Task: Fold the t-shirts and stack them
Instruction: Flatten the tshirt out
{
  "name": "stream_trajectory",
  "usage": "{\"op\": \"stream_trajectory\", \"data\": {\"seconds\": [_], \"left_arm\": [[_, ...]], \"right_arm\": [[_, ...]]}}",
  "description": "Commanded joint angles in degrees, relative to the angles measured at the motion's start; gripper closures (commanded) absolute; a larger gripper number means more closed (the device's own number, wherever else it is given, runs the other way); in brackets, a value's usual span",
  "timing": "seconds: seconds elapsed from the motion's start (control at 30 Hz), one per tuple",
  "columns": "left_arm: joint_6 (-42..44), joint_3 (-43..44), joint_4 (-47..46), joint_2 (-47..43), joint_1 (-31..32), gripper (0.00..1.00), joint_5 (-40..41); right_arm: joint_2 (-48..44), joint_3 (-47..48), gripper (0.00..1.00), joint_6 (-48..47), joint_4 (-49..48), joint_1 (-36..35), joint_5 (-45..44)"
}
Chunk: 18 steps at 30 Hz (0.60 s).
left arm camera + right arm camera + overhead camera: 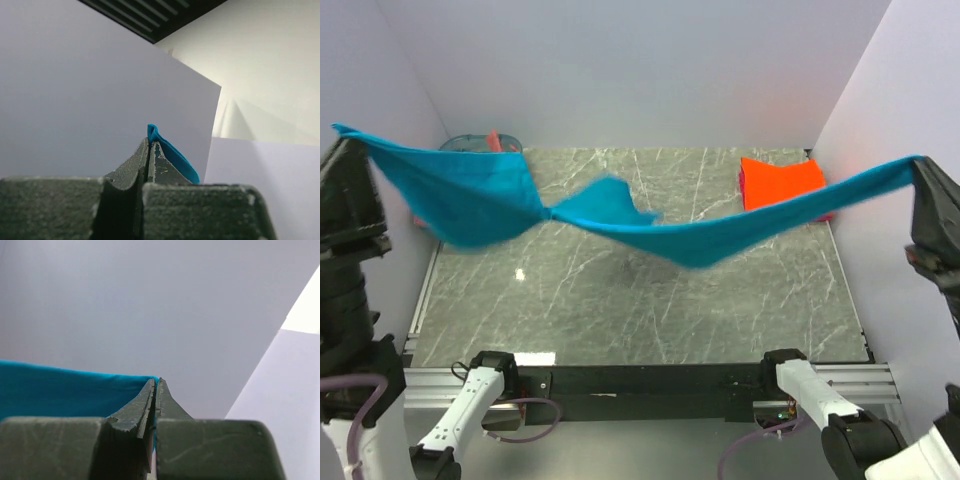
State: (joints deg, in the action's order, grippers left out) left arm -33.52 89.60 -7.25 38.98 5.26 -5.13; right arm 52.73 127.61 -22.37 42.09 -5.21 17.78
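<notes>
The teal-blue t-shirt hangs in the air, stretched across the whole table between both arms and sagging in the middle. My left gripper is shut on its left end, high at the far left; the cloth pokes out past the closed fingertips in the left wrist view. My right gripper is shut on its right end, high at the far right; the cloth spreads left of the closed fingers in the right wrist view. A folded orange t-shirt lies at the back right, on something pink.
A teal plastic basket with a bit of salmon-pink cloth stands at the back left corner, partly hidden by the shirt. The marble table top lies below. White walls close in on the left, back and right.
</notes>
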Motion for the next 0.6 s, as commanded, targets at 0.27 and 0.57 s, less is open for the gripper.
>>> {"op": "stream_trajectory", "data": {"seconds": [0.27,0.57], "left_arm": [[-0.85,-1.87,2.41,1.27,-0.60,1.00,-1.11],[-0.93,-25.59,-2.50,7.50,-0.60,1.00,-3.13]], "right_arm": [[-3.51,-12.54,1.00,0.84,-1.12,0.29,-4.33],[-7.12,-51.21,1.00,-0.21,-14.47,0.29,-2.32]]}}
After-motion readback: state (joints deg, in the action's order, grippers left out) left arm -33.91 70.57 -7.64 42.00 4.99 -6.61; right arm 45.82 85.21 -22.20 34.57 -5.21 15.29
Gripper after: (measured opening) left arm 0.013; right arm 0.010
